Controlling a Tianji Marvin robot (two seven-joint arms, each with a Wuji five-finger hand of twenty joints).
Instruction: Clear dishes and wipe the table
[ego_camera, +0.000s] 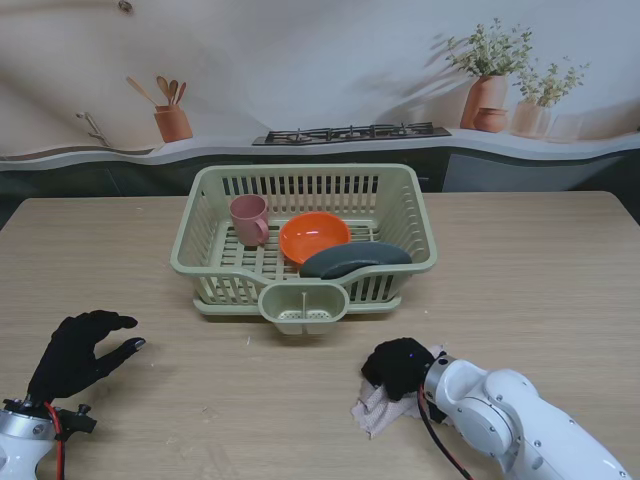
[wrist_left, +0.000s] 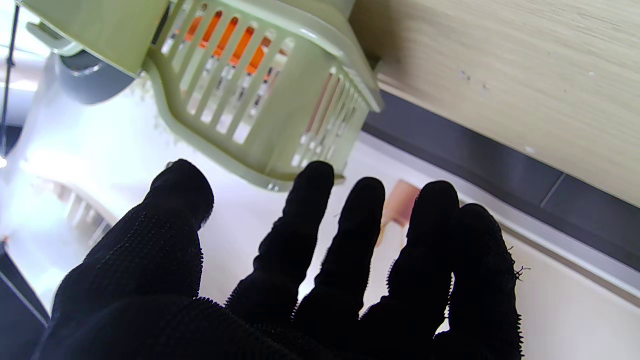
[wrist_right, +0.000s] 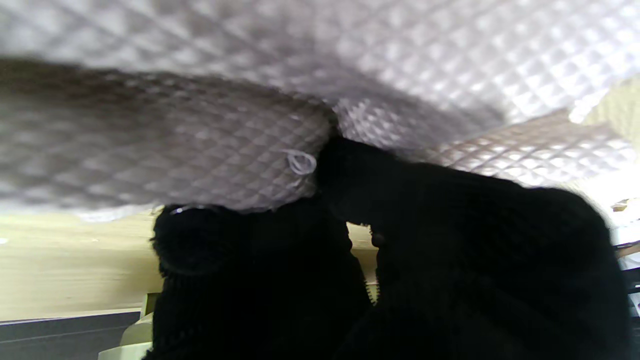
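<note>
Stand view: rack (ego_camera: 415, 215) at surface (ego_camera: 560, 270) centre holds pink cup (ego_camera: 248, 218), orange bowl (ego_camera: 314, 236), dark plate (ego_camera: 355, 259). Right hand (ego_camera: 398, 367) nearer to me, fingers (wrist_right: 250, 270) curled onto cloth (ego_camera: 378, 412), gripping it bunched on the surface. Left hand (ego_camera: 78, 352) at near left, fingers (wrist_left: 300, 225) spread, holding nothing.

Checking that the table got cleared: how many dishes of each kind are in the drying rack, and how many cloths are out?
Cups: 1, the pink cup
Bowls: 1, the orange bowl
Plates: 1, the dark grey plate
Cloths: 1, the cloth, held by the right hand
Total: 4, the three dishes all inside the green rack
</note>
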